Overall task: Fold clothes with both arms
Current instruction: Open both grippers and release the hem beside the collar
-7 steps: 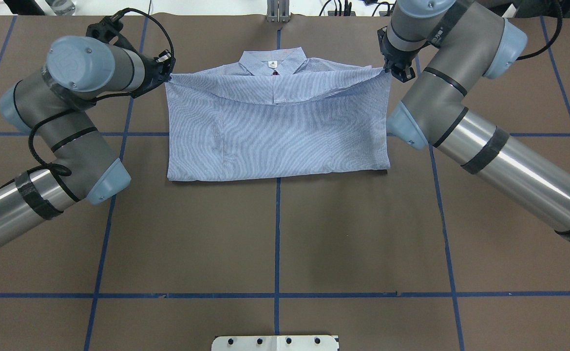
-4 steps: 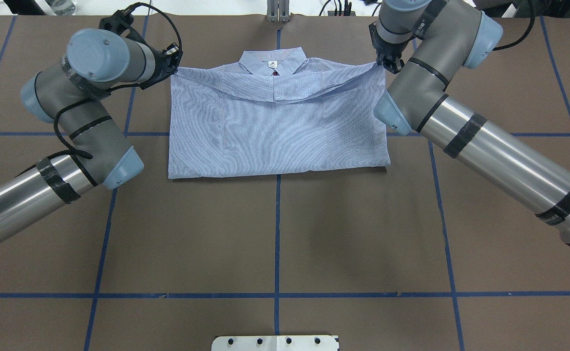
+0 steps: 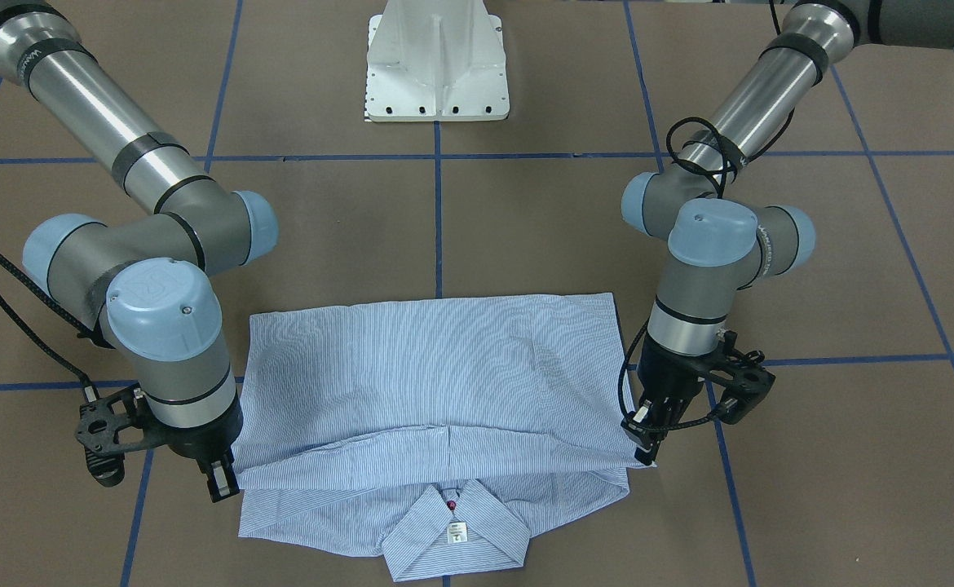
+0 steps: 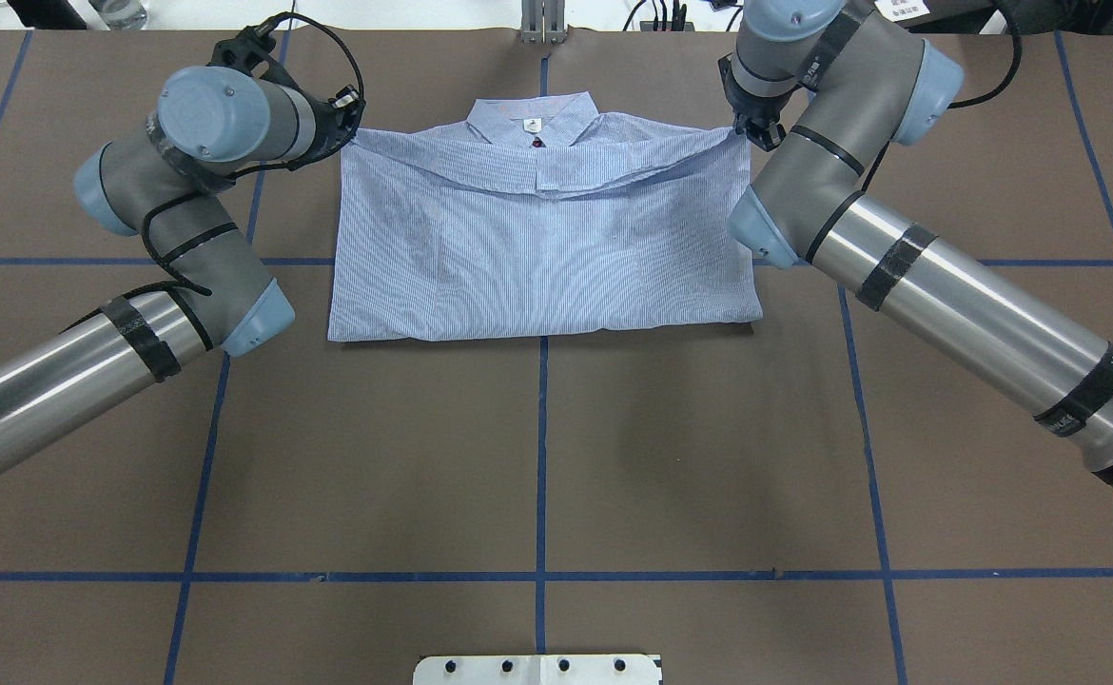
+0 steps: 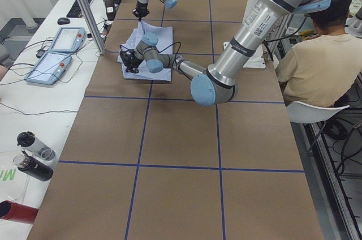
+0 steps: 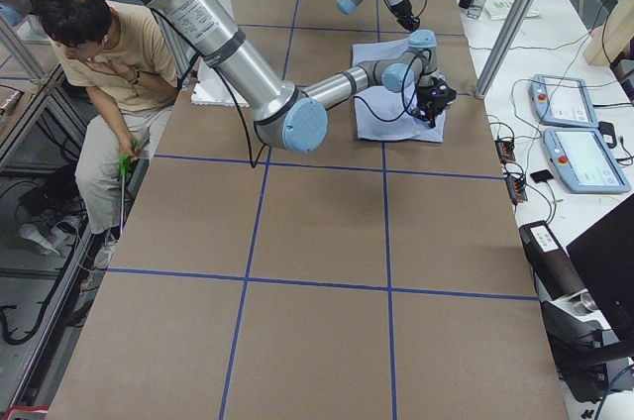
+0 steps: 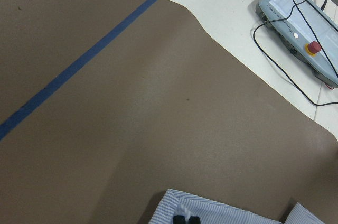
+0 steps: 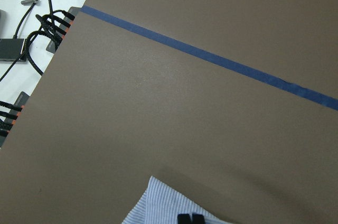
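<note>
The light blue striped shirt (image 4: pixel 542 247) lies at the far middle of the table, its lower half folded up over the chest. The collar (image 4: pixel 531 119) with its white label points away from the robot's base. My left gripper (image 4: pixel 352 133) is shut on the folded-over edge's left corner, near the shoulder. In the front view it (image 3: pixel 647 444) pinches that corner, and the left wrist view (image 7: pixel 186 218) shows fabric at the shut tips. My right gripper (image 4: pixel 742 133) is shut on the opposite corner, seen in the front view (image 3: pixel 220 485) and the right wrist view (image 8: pixel 190 217).
The white pedestal base (image 3: pixel 436 73) stands at the table's near side. Blue tape lines (image 4: pixel 542 457) grid the brown table cover. Teach pendants (image 7: pixel 303 39) and cables lie past the far edge. A seated person (image 5: pixel 317 53) is beside the table. Bottles (image 5: pixel 34 155) stand on the side bench.
Both grippers have carried the folded-over edge farther toward the collar. The sagging middle of that edge now lies higher on the chest, and both arms have swung inward.
</note>
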You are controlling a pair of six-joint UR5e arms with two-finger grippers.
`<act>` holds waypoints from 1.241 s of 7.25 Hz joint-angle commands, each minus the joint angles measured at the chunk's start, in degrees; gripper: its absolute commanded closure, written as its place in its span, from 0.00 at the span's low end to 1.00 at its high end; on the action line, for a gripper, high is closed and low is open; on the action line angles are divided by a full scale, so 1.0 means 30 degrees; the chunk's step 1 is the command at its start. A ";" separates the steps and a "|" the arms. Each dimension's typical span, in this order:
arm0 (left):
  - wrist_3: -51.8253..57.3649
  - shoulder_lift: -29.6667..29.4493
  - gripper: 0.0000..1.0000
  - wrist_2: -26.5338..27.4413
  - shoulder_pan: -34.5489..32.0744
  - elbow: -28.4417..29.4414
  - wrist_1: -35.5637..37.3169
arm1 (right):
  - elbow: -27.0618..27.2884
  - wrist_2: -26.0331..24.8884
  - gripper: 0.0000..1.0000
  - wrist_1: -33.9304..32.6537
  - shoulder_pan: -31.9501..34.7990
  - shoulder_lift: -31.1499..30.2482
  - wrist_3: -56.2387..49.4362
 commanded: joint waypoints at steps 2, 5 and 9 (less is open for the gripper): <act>0.0393 -0.0121 0.32 0.0163 -0.0026 0.0291 -0.0219 | -0.0823 -0.0306 0.57 0.0859 -0.0167 0.0177 0.0005; 0.0571 0.0111 0.25 -0.0157 -0.0551 -0.1482 -0.0367 | 0.0572 -0.0160 0.02 0.0860 -0.0020 0.0181 0.0092; 0.0571 0.1399 0.25 -0.1156 -0.0612 -0.3776 -0.0453 | 0.8979 -0.1556 0.02 0.0713 -0.3433 -0.6811 0.1906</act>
